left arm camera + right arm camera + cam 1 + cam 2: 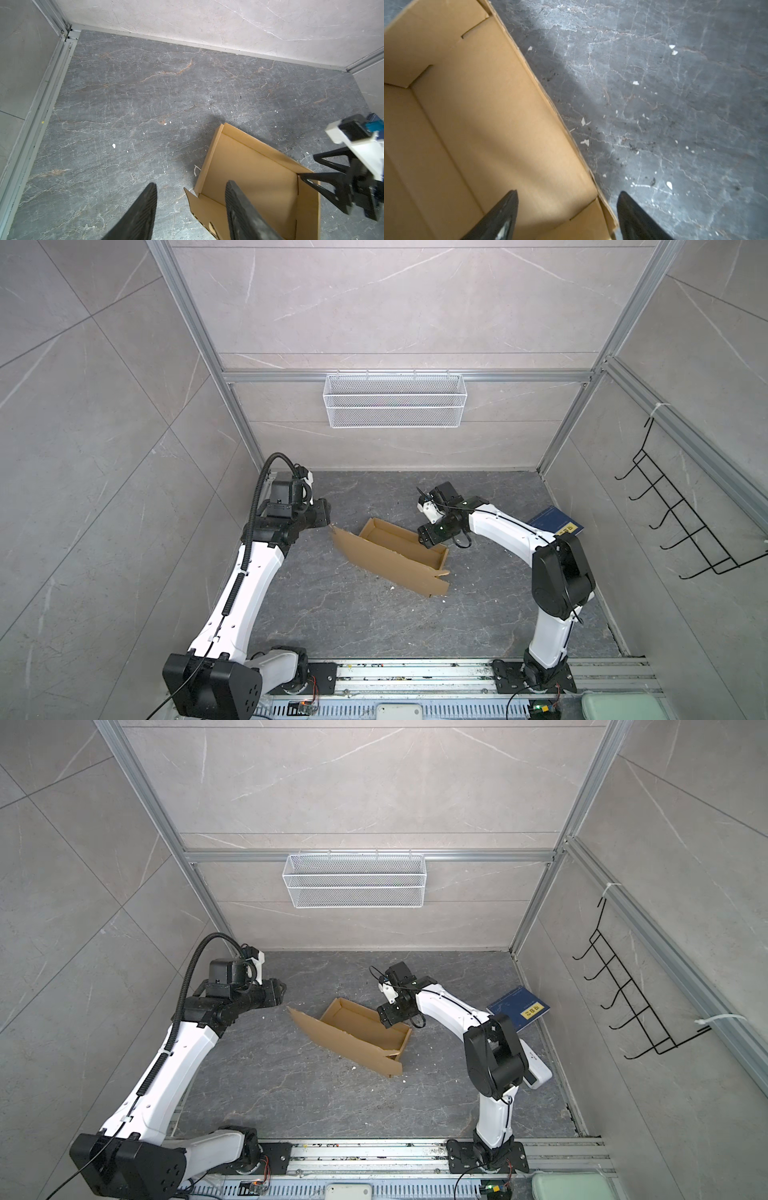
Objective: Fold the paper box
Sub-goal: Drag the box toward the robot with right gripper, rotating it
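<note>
Pale grey marble-look wall panels in an aluminium frame enclose the cell on three sides. A dark grey veined stone floor, flecked with white chips, spreads beneath and around the jaws of the left gripper and the right gripper. High on the back wall, well beyond both pairs of jaws, hangs a white wire mesh basket. A black wire hook rack hangs on the side wall, well out past the right jaws. On the near side of the jaws, slotted metal rails edge the floor. Light is even, shadows soft.
</note>
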